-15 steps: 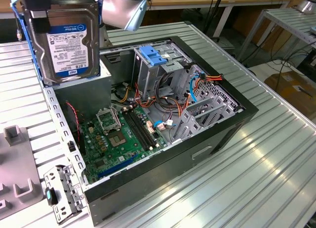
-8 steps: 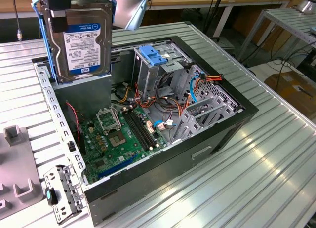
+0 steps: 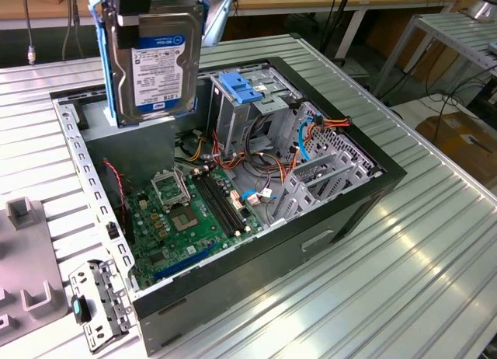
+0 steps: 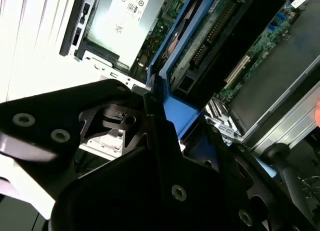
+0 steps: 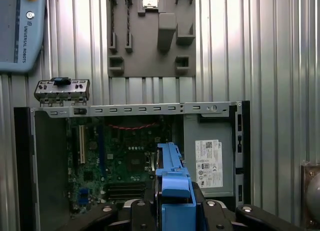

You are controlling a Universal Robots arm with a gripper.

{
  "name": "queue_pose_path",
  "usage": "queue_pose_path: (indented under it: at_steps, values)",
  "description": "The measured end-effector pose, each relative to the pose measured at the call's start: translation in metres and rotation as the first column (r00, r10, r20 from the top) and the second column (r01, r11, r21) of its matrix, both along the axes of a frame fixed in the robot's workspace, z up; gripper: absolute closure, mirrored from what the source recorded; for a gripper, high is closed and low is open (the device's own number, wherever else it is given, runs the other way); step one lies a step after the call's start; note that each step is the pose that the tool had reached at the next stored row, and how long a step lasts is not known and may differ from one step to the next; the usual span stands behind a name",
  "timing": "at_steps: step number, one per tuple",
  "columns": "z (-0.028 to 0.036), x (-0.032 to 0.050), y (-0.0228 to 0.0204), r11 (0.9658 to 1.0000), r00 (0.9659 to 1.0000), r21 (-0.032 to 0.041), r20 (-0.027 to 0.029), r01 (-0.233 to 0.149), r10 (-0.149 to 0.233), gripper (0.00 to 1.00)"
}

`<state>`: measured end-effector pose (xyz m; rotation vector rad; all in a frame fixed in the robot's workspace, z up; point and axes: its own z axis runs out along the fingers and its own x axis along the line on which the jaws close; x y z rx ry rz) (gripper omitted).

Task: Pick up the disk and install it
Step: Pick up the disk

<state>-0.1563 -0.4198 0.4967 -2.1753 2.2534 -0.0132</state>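
Pick-up looks done: black claw [image 5: 175, 208] clamped on the blue plastic carrier bracket of the disk [image 3: 155, 56], a flat silver-metal hard drive with a white, blue-banded label. Held on edge, clear above the open black computer case [image 3: 349, 211], to the exterior view's left of the grey metal drive cage with blue latch [image 3: 247, 102]. Installing judged not yet done. Reaches down from above, wrist over the case interior.
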Motion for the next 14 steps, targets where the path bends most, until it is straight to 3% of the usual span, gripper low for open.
queue_pose_path:
  at_steps: [6, 14]
  values:
    - [-0.0011, 0.027, 0.0, 1.0, 1.0, -0.0001, -0.0001, 0.0, 0.0, 0.63]
    - [-0.0019, 0.052, 0.0, 1.0, 1.0, -0.0002, -0.0001, 0.0, 0.0, 0.63]
